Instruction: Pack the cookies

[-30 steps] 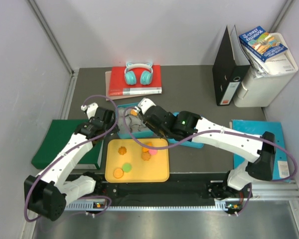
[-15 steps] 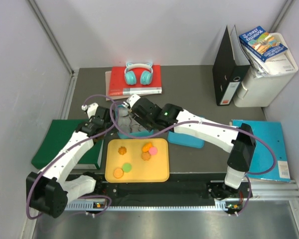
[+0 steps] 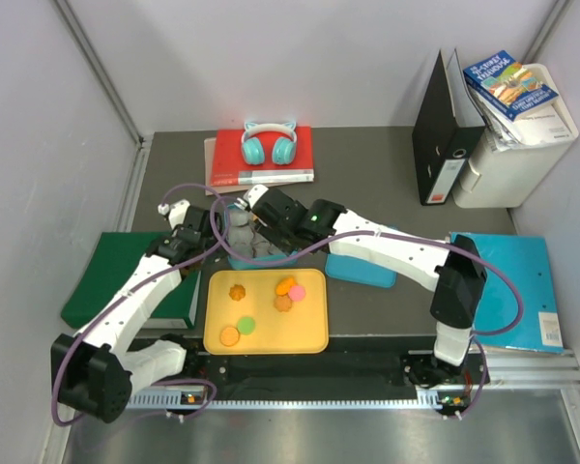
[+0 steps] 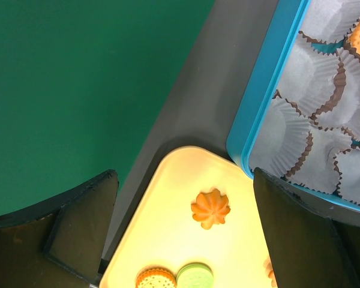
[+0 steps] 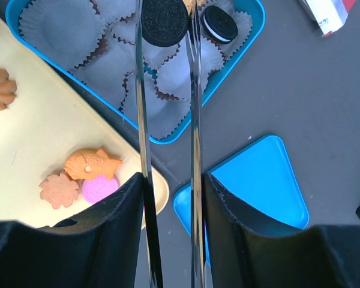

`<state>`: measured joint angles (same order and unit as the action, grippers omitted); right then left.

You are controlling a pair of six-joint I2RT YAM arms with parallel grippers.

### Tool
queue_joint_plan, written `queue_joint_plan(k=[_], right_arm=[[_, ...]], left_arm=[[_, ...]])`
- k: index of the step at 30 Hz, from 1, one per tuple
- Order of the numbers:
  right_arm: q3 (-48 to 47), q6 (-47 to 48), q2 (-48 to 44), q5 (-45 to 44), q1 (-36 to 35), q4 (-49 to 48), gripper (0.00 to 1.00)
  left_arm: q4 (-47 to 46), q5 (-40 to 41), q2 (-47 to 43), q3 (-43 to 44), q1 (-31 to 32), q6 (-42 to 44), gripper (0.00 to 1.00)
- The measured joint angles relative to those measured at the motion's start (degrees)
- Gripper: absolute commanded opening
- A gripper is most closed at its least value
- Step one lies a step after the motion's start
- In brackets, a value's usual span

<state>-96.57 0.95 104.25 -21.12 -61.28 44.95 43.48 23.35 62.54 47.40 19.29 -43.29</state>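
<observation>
In the right wrist view my right gripper is shut on metal tongs. The tongs' tips pinch a black cookie over the paper cups of the blue box. Another black cookie lies in a cup beside it. My left gripper stands open and empty over the yellow tray, above an orange scalloped cookie. A green cookie and an orange round one lie nearer. A fish-shaped orange piece, a pink cookie and a leaf-shaped one sit on the tray's right side.
The blue lid lies right of the tray. A green folder is at the left. A red book with headphones lies behind. A black binder and white box stand back right, and a blue folder lies at the right.
My right arm has swung left and back, carrying the tongs and black cookie over the blue box. The left arm has hardly moved.
</observation>
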Motion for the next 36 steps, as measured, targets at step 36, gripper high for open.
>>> queue_joint_plan(k=[36], right_arm=[[13.25,-3.08,-19.28,-2.45,-7.41,1.33,0.52]], left_arm=[[-0.17,-0.17,0.48,0.0,-0.61,0.22,0.98]])
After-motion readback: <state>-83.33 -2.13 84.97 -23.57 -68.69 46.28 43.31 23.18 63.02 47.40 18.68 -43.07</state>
